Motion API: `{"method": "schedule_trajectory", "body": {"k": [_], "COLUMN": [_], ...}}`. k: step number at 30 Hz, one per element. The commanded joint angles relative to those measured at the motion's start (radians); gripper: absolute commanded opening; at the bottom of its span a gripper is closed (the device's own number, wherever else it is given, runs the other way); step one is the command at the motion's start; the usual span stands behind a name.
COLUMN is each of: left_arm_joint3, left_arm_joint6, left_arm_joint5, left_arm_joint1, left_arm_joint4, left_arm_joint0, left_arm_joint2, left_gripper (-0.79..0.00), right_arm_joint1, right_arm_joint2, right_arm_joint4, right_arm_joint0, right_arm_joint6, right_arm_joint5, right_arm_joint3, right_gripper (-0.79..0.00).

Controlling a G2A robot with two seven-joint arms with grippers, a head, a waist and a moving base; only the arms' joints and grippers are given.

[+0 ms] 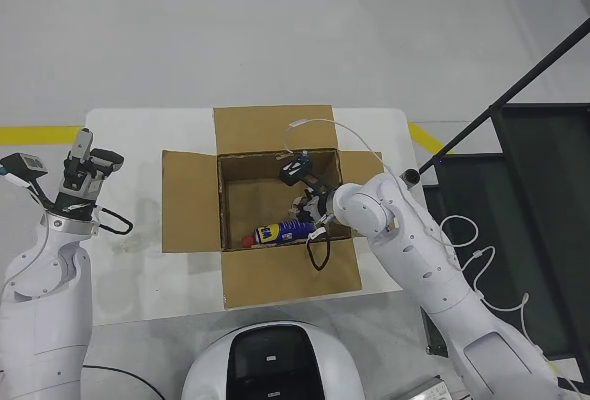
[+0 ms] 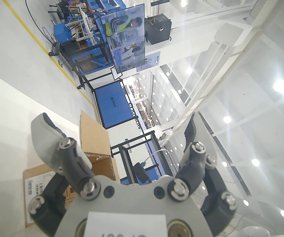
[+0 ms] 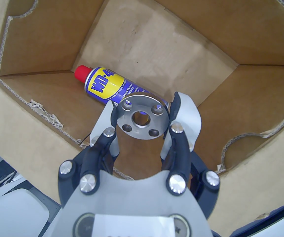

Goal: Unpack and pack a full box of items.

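Top view, box: brown cardboard box (image 1: pixel 190 205) with its flaps folded out, sitting on the white table (image 1: pixel 135 280). The right claw (image 1: pixel 310 215) is down inside it.
Top view, can: blue and yellow spray can with a red cap (image 1: pixel 280 232), lying on its side on the box floor just beside the right claw.
Top view, other arm: left claw (image 1: pixel 93 155) is well apart from the box, out by the table's edge.
Left wrist view: left claw (image 2: pixel 117 127) has its fingers spread wide with nothing between them. A bit of the box (image 2: pixel 95 134) peeks out next to one finger.
Right wrist view, grip: right claw (image 3: pixel 144 118) is clamped on the rim of a round grey metal disc (image 3: pixel 142 108) that has a centre hole and four smaller holes around it.
Right wrist view, can: the spray can (image 3: pixel 107 85) lies just beyond the claw, along the foot of a box wall, with bare cardboard floor (image 3: pixel 156 38) past it.
Progress: my guess is the box is nearly empty, so it's either the tail end of unpacking or the very start of packing. Honestly can't tell which. The can looks undented and its cap is on.
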Motion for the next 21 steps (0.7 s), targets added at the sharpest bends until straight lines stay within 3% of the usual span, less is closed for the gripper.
{"method": "schedule_trajectory", "body": {"k": [1, 21], "left_arm_joint3": [0.000, 0.000], "left_arm_joint6": [0.000, 0.000], "left_arm_joint5": [0.000, 0.000], "left_arm_joint1": [0.000, 0.000], "left_arm_joint4": [0.000, 0.000], "left_arm_joint0": [0.000, 0.000], "left_arm_joint2": [0.000, 0.000], "left_gripper": [0.000, 0.000], "right_arm_joint1": [0.000, 0.010], "right_arm_joint2": [0.000, 0.028], "right_arm_joint4": [0.000, -0.002], "right_arm_joint0": [0.000, -0.027], "right_arm_joint6": [0.000, 0.005], "right_arm_joint5": [0.000, -0.017], "right_arm_joint3": [0.000, -0.047], "right_gripper": [-0.785, -0.785]}}
